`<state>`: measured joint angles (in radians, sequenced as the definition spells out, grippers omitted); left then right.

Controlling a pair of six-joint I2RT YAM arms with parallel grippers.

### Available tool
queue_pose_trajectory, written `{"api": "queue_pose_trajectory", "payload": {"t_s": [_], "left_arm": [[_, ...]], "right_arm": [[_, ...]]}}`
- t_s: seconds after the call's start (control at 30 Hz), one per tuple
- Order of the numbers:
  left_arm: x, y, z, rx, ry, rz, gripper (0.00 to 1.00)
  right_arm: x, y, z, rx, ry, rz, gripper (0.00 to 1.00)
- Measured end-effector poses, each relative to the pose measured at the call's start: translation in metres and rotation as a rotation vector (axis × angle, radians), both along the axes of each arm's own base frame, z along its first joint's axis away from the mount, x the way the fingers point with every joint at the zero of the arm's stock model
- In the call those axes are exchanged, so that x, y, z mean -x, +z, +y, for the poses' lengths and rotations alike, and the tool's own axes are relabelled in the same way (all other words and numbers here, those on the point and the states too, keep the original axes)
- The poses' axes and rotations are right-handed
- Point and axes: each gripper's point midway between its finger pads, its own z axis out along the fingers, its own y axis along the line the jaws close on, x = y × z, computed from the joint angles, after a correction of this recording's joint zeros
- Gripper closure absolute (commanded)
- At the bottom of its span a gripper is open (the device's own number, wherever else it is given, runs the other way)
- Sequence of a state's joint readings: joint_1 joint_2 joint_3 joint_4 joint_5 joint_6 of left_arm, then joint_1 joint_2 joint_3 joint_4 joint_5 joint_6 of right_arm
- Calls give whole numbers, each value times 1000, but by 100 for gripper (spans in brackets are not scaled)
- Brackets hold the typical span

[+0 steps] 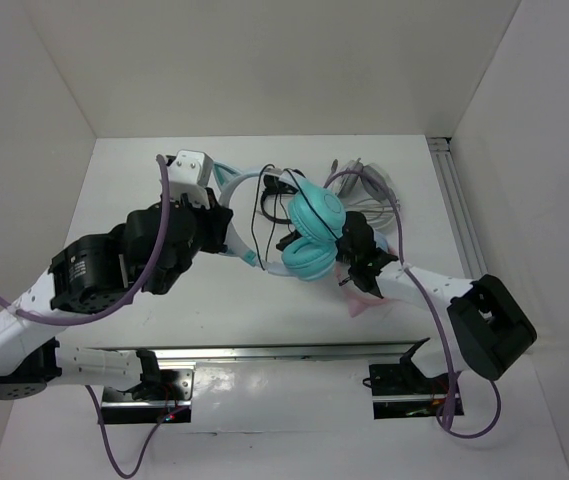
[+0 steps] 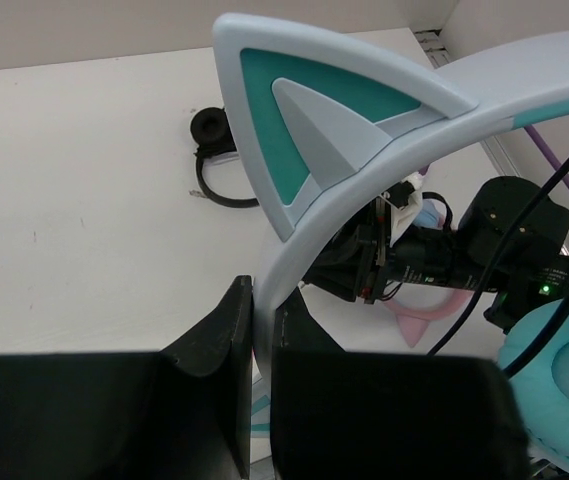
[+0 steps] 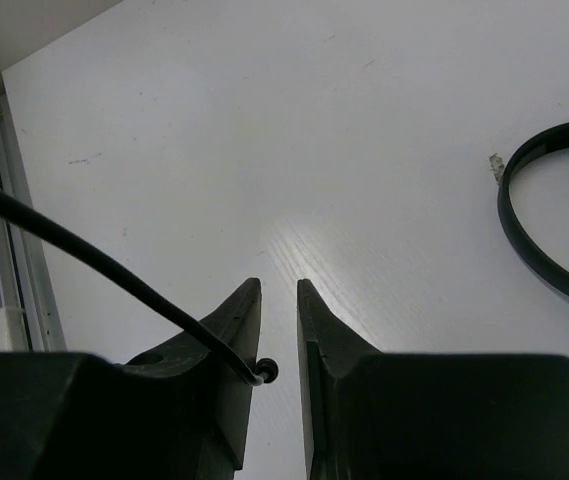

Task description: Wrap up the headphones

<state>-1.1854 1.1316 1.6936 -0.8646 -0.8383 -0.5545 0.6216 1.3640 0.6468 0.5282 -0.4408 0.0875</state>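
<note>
Surface: white table [image 1: 214, 315], matt, lightly scuffed. White walls [image 1: 264, 60] close it in on the left, far and right sides. A metal rail [image 1: 459, 215] runs along the right edge.

The headphones [image 1: 314, 225] are mid-table, between the two arms. Their teal cups are stacked together, and the white headband [image 2: 544, 70] arcs away to the left. One cat ear [image 2: 314, 110] stands up from the band, close to the left wrist camera.

Left gripper [image 2: 262, 290]: fingers drawn in tight on the headband just below the cat ear, one on each face of it.

Right gripper [image 3: 279, 285]: reaching under the teal cups, with the fingers a narrow slit apart. The thin black cable [image 3: 84, 250] comes in from the left, crosses the left finger [image 3: 224, 340] and dips into the slit at its inner edge. The gap is wider than the cable, which is not visibly squeezed.

Pink headphones [image 1: 364, 303] lie under the right arm, and a pink ear shows in the left wrist view. Small black headphones [image 2: 212, 128] sit on the table on the far side of the teal set.
</note>
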Motion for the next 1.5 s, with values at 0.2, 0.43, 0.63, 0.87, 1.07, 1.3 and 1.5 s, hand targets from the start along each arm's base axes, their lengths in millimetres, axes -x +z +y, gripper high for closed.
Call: {"api": "queue_pose_trajectory", "payload": {"t_s": [0.2,0.43,0.63,0.87,1.07,1.3,1.5], "left_arm": [[0,2,2,7,6,-6,100],[-2,4,6,10,25,-13,100],[-1,8,12,22,38,-22,100],[-2,9,14,23,50,-27,100],[-3,12,26,47,104,-36,100],[-6,3,46,92,235,-23,100],[-17,-2,61,150,345,-10,100]], "right_arm": [[-1,-5,4,-16,19,18,71],[3,-14,6,-35,38,41,71],[5,-19,5,-33,39,53,75],[7,-24,4,-31,40,63,100],[11,-29,-1,-40,20,71,100],[45,-32,9,-30,6,62,100],[80,-28,29,-6,26,40,100]]}}
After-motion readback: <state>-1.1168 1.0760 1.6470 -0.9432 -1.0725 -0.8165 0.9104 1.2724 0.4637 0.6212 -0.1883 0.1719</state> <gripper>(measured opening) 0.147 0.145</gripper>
